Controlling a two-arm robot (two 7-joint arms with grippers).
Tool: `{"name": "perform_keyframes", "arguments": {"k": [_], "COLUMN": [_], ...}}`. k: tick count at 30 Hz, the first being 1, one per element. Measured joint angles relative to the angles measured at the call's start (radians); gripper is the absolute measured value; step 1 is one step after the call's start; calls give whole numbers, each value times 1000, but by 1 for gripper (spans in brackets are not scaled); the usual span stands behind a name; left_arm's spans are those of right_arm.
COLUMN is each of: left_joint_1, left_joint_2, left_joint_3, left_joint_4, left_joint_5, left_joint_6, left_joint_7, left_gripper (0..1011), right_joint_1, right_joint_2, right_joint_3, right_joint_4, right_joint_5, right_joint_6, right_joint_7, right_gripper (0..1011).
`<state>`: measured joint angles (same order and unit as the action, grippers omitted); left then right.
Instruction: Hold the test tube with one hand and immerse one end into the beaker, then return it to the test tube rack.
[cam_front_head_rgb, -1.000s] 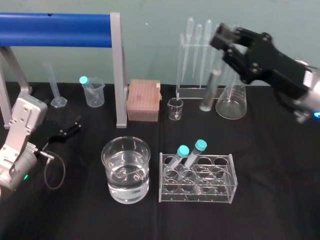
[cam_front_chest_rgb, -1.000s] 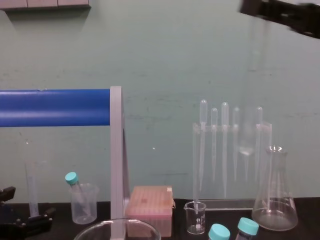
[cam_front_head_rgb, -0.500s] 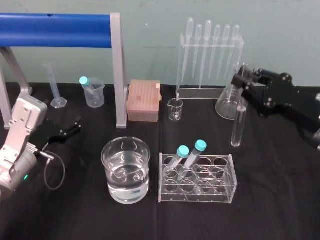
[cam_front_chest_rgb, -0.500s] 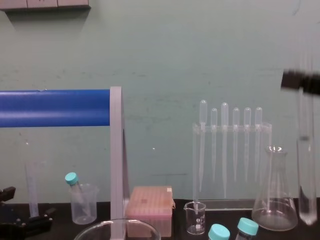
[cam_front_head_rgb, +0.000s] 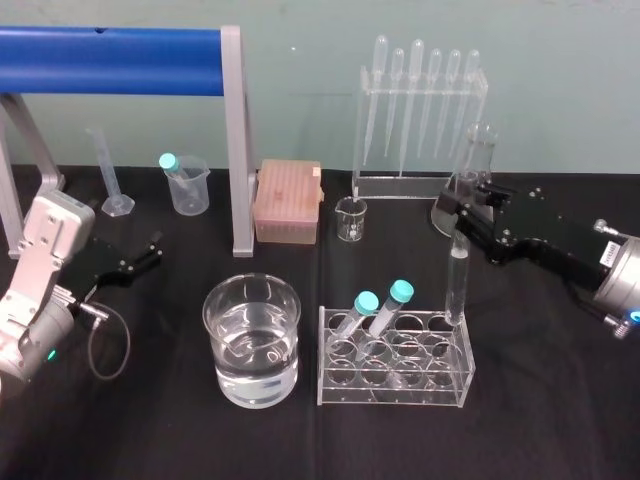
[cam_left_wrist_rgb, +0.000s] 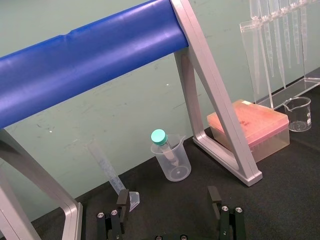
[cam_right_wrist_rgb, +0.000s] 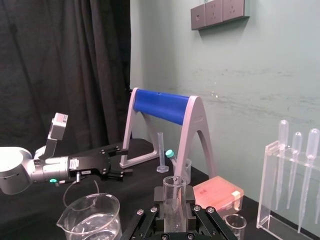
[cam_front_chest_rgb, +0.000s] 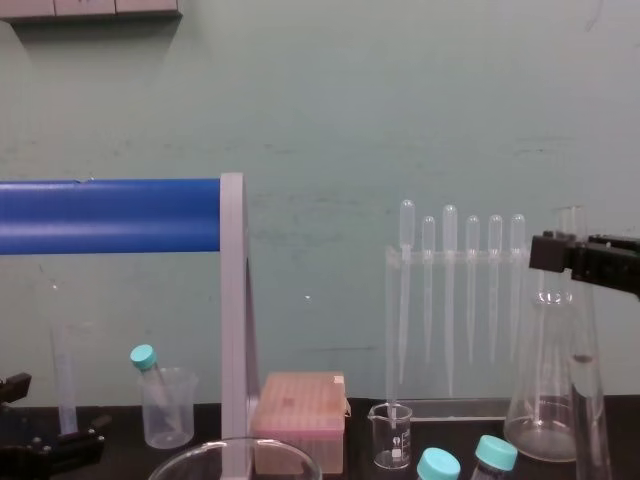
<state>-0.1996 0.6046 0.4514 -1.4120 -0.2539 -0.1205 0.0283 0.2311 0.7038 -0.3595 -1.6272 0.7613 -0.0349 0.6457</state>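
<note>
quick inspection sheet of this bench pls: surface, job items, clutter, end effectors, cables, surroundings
Surface: black-covered table, no spills seen.
Job's things: test tube upright, lower end at a rear right hole of the rack; beaker part-filled with clear liquid, left of the rack.
Clutter: two teal-capped tubes in the rack; conical flask, pipette stand, small beaker, pink box, plastic cup, graduated cylinder along the back.
End effectors: right end effector shut on the test tube's top; left end effector open, parked at the table's left.
Cables: looped cable by the left arm.
Surroundings: blue roller frame, green wall.
</note>
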Motion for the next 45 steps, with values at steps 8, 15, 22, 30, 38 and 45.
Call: {"name": "perform_keyframes", "arguments": {"k": [8,15,22,30,38,45], "left_joint_1": [0,0,0,0,0,0], "left_joint_2": [0,0,0,0,0,0], "left_joint_3": [0,0,0,0,0,0], "left_joint_4": [0,0,0,0,0,0], "left_joint_5": [0,0,0,0,0,0], "left_joint_6": [0,0,0,0,0,0], "left_joint_7": [0,0,0,0,0,0], "left_gripper": [1000,1000,1000,1000,1000,1000], "right_joint_1": [9,27,60,89,104,114], "right_joint_2": [-16,-32,-45,-64,-79,-88], "right_joint_3": [-12,-27,-52,-81,-96,-109], "right_joint_4": [21,49,90,147,187,215], "right_joint_5": [-4,-8,-25,-49,-51,-51], "right_joint_6": [5,5,5,2,-2,0], "right_joint_7": [15,32,57,76,99,112], "right_gripper": [228,228,227,228,228,227]}}
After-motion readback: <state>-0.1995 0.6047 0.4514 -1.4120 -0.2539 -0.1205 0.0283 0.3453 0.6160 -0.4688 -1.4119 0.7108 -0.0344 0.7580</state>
